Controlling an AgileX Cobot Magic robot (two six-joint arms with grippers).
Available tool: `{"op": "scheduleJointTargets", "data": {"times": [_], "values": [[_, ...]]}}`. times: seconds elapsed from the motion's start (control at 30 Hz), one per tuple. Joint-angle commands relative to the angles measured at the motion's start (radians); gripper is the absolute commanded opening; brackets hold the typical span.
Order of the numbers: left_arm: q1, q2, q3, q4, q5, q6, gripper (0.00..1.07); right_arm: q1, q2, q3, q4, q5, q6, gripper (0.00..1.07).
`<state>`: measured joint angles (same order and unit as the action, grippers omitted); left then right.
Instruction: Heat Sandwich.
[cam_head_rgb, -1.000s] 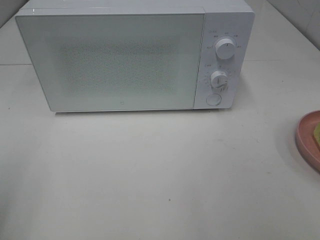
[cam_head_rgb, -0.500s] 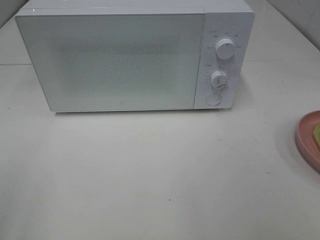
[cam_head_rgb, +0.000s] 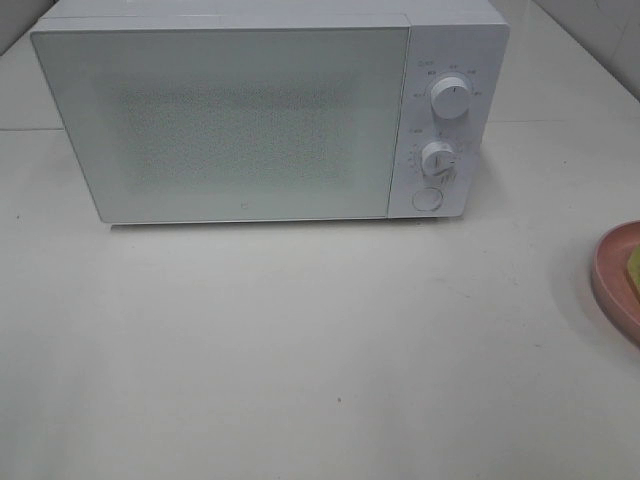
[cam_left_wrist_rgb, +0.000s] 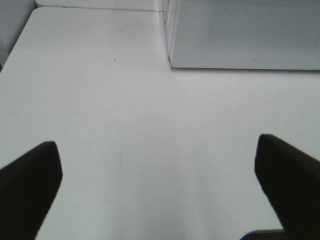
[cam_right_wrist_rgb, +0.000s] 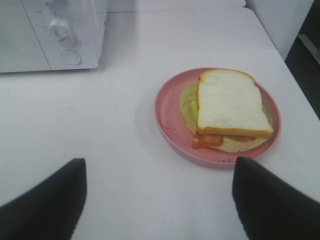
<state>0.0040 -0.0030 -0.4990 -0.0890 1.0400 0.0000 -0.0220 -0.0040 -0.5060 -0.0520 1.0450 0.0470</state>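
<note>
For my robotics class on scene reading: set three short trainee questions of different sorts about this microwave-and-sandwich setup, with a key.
1. True or false: the microwave door is shut.
2. The sandwich lies on: A) the table B) the pink plate C) the microwave.
3. Fill in: the right gripper and the left gripper both stand ____, holding nothing.

Key: 1 true; 2 B; 3 open.

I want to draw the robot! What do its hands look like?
Only the fingertips show. The left gripper has two black, matte, blunt, wedge-shaped fingers. The right gripper has the same plain black fingers. No cables or markings are visible.
</note>
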Motion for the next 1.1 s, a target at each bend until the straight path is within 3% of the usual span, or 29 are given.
{"op": "scheduleJointTargets", "data": {"times": [0.03, 1.1], "values": [[-0.003, -0.031, 0.004, -0.003, -0.005, -0.005, 1.03, 0.001, -0.026, 0.001, 0.006, -0.006, -0.011, 0.76], [-0.003, -0.03, 0.004, -0.003, -0.005, -0.005, 1.03, 0.001, -0.026, 0.001, 0.006, -0.006, -0.011, 0.76]]}}
